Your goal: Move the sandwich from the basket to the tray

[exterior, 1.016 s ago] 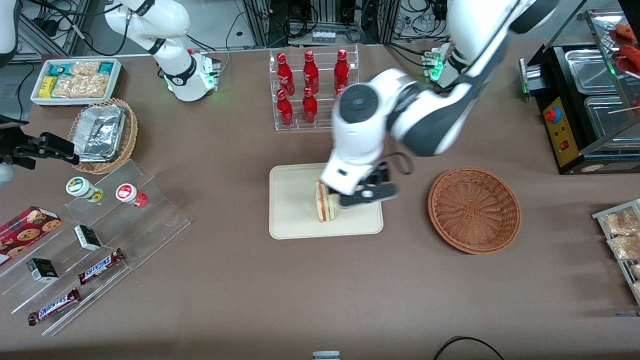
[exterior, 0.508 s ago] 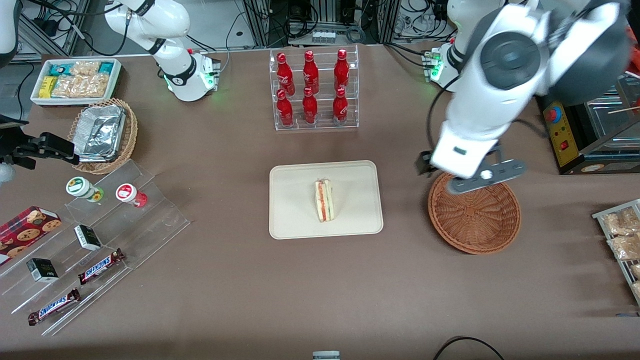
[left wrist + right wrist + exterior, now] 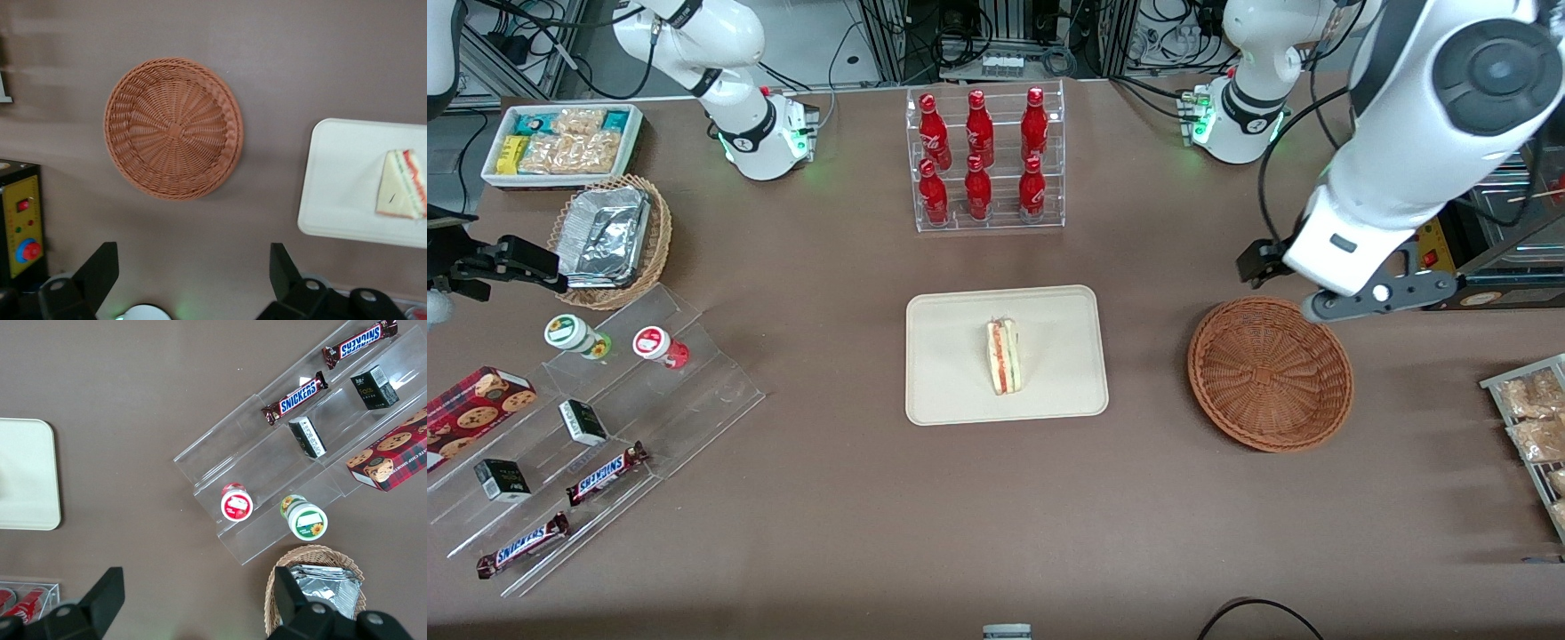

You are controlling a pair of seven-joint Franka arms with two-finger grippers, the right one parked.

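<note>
The sandwich, a pale wedge with a red-orange filling edge, lies on the cream tray mid-table. Nothing touches it. The wrist view shows the same sandwich on the tray. The reddish-brown wicker basket stands beside the tray toward the working arm's end, and the basket has nothing in it. My left gripper hangs high above the table, over the basket's rim that is farther from the front camera. The gripper is open with nothing between its fingers.
A rack of red bottles stands farther from the front camera than the tray. A black appliance with a red button sits close beside the gripper. Bagged snacks lie at the working arm's end. An acrylic display and a foil-lined basket are at the parked arm's end.
A second ago the gripper was high above the sandwich on the tray. It has since swung away past the basket and risen, leaving the sandwich lying on the tray.
</note>
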